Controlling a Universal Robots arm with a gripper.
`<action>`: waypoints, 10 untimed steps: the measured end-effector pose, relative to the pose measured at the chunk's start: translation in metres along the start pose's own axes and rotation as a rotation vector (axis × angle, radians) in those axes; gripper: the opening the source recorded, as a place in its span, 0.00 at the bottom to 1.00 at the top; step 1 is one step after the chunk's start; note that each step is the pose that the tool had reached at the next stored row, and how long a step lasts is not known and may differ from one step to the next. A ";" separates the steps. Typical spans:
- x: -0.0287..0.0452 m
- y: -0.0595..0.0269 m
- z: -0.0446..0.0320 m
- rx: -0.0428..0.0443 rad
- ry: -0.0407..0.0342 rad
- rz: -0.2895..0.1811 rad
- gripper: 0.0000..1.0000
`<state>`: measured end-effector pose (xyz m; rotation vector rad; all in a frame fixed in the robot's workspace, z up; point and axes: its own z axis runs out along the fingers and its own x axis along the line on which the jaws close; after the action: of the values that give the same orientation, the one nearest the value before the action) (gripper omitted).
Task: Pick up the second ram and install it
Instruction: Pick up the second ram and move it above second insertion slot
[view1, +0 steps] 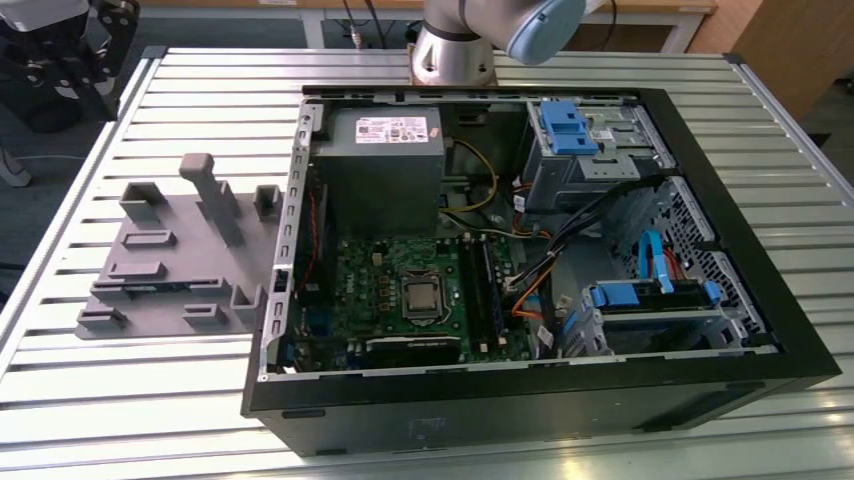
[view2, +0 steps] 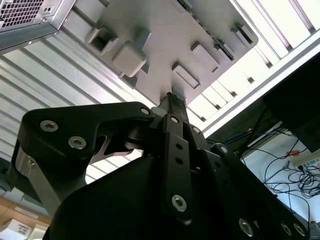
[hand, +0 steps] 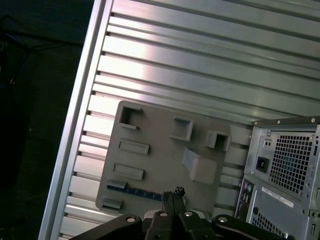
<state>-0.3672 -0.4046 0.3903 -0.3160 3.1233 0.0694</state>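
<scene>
gripper – closed tight, holding nothing, poised high above the table | ram lies in a slot along one edge of the grey fixture block, likely parked there for an easy pinch | fixture sits between the table edge and the open computer case

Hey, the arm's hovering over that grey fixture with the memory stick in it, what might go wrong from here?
1. The second ram lies low in the grey fixture block, flanked by raised blocks. The gripper, shut over the fixture, might strike it if it descends off-line.
2. The motherboard slots sit deep in the case beside loose cables, which could snag a carried stick.
</scene>
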 end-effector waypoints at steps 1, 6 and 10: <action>0.0000 0.0000 0.0000 0.0000 0.0001 -0.002 0.11; 0.0001 0.0000 0.0000 -0.0001 0.0005 -0.011 0.11; 0.0002 0.0000 0.0000 -0.0001 0.0008 -0.018 0.11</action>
<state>-0.3674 -0.4046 0.3903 -0.3446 3.1206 0.0694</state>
